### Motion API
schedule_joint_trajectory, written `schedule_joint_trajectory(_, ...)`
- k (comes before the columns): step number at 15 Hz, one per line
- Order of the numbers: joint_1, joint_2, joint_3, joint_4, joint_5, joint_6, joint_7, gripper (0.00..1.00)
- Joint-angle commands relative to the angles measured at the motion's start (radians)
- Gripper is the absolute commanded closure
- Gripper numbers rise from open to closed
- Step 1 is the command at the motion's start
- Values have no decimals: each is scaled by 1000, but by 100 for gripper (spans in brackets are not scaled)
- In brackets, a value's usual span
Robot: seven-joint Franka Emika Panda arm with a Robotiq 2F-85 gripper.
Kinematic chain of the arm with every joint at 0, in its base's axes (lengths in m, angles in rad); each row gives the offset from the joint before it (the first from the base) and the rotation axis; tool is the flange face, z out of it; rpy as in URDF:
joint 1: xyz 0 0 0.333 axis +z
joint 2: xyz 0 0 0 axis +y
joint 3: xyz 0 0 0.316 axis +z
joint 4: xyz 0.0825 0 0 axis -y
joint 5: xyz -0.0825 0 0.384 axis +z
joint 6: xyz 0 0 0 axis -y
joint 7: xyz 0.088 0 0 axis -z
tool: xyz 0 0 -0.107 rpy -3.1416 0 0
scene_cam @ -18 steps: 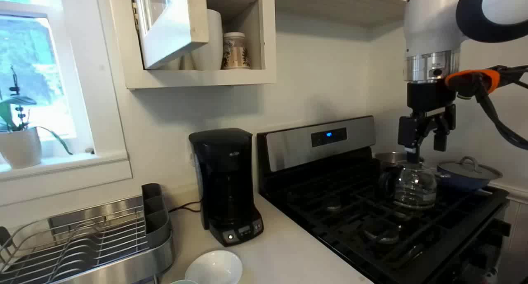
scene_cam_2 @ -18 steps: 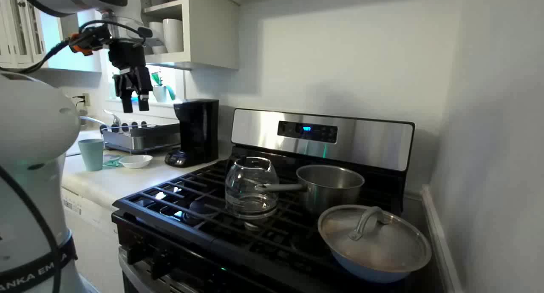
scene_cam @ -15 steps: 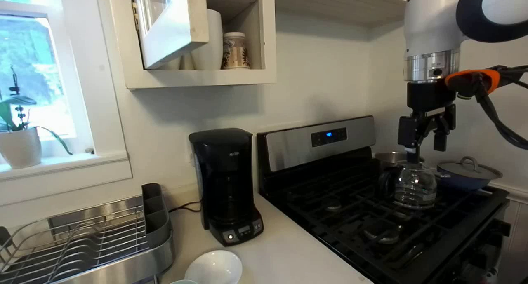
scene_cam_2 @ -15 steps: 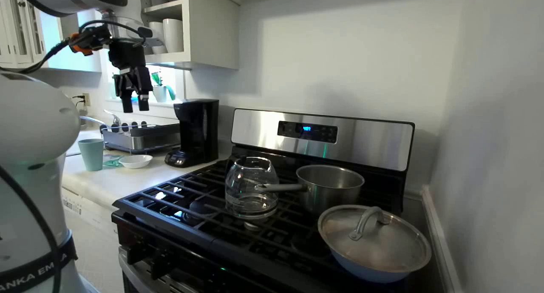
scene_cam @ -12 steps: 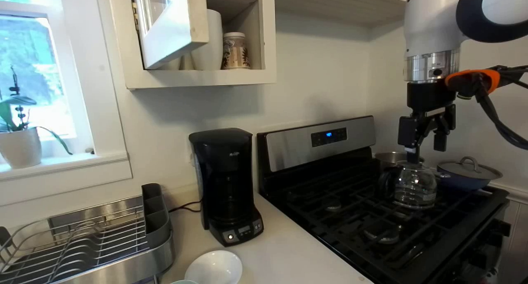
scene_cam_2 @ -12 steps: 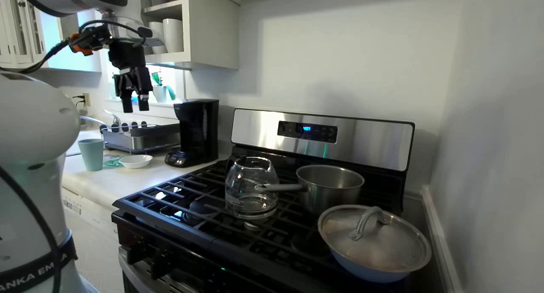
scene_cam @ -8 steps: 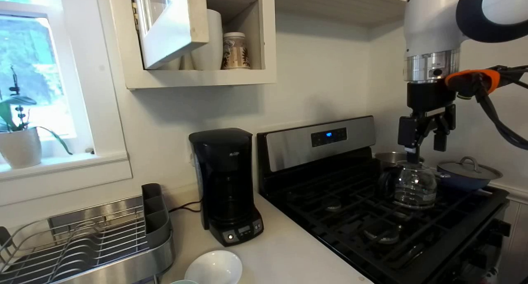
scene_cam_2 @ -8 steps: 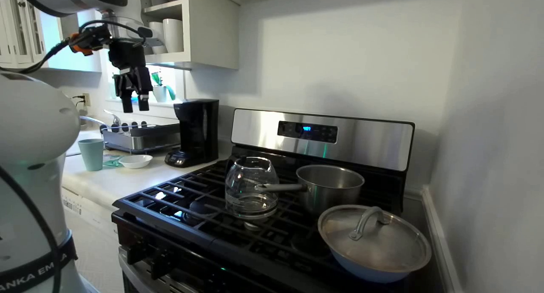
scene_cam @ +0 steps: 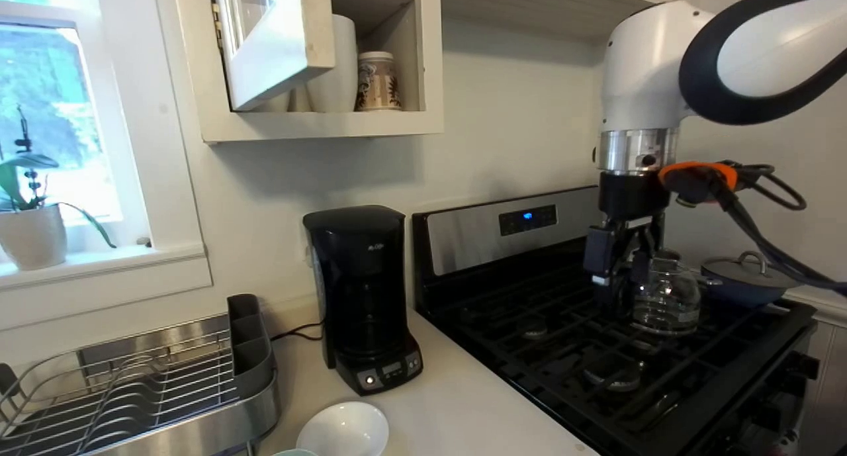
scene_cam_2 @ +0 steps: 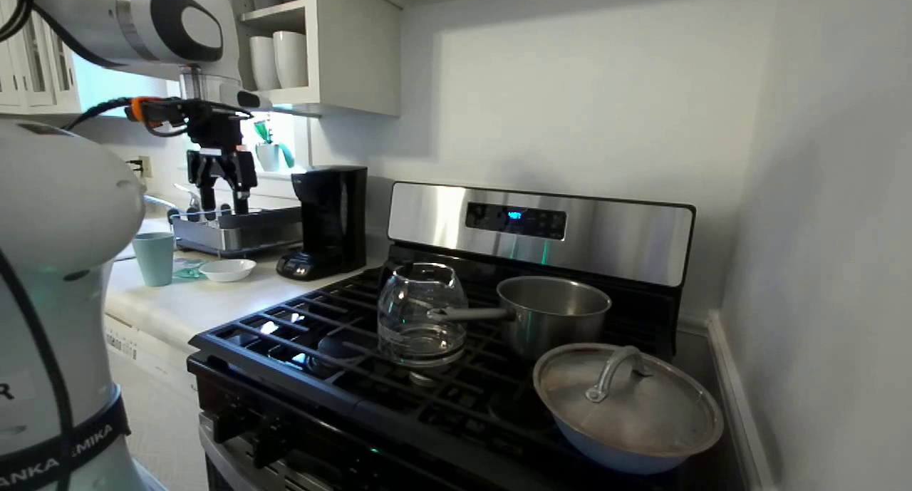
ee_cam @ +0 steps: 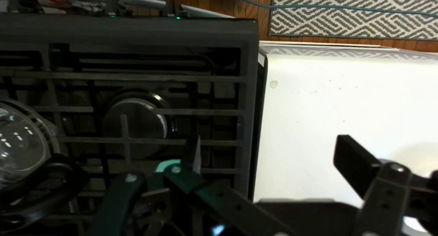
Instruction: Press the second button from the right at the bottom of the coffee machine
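Evidently the press is not yet made: the fingers (ee_cam: 356, 165), spread wide and holding nothing, hang well apart from the coffee machine (scene_cam: 360, 297) near the back corner of the tabletop (scene_cam: 463, 410) beside the stove (scene_cam: 556, 357), leaving reach and push to do.

Coffee machine (scene_cam: 357, 271): buttons (scene_cam: 412, 363) too small to read. White bowl (scene_cam: 344, 429) clipped at bottom in an exterior view. Glass carafe (ee_cam: 20, 140) cut off left, wrist view.
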Motion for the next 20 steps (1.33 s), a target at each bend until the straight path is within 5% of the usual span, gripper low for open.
schedule_joint_trajectory(1, 15, 186, 11, 37, 4, 184, 8, 0)
schedule_joint_trajectory(2, 20, 240, 11, 52, 4, 230, 4, 0)
schedule_joint_trajectory(4, 32, 333, 6, 87, 7, 300, -1, 28)
schedule_joint_trajectory(13, 74, 632, -6, 264, -35, 573, 54, 92)
schedule_joint_trajectory(16, 90, 694, -27, 303, -93, 612, 143, 100)
schedule_joint_trajectory(20, 103, 676, -44, 280, -45, 592, 85, 99)
